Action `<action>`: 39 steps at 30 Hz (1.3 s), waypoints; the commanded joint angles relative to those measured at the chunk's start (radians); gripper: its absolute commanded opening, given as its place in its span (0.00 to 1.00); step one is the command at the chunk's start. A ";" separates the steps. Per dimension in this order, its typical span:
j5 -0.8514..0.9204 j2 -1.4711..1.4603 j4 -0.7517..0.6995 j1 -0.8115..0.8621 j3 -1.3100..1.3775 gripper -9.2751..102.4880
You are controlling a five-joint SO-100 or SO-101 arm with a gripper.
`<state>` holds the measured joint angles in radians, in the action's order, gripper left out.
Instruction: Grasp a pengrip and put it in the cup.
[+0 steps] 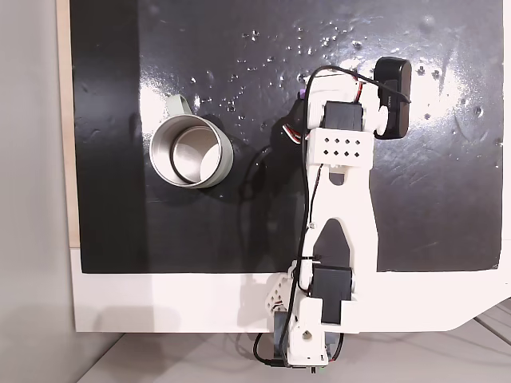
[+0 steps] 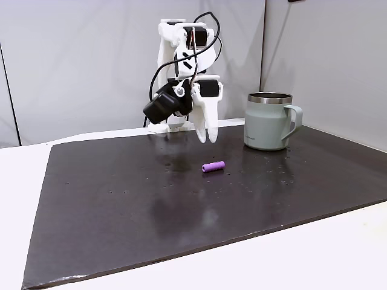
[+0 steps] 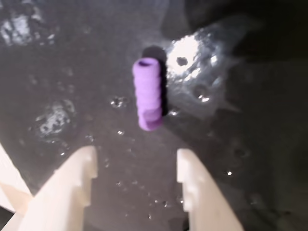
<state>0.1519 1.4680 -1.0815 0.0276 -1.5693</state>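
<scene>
- Hovering above the dark mat, the gripper stood with fingers spread, empty.
- The pengrip lay at its twelve o'clock in the wrist view.
- The cup stood well apart.

purple pengrip lying flat, cup upright — apart

A bare lab or test bench: a white table carries a black mat, plain grey wall panels stand behind, and a white printed arm with loose cables sits at the edge.
</scene>
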 commanded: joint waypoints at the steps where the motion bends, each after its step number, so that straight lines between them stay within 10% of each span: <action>1: 0.000 -0.020 0.015 0.017 0.071 0.28; 39: 0.017 -0.402 -0.058 0.003 0.370 0.13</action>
<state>0.1534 1.0692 -1.1244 0.0399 -1.2533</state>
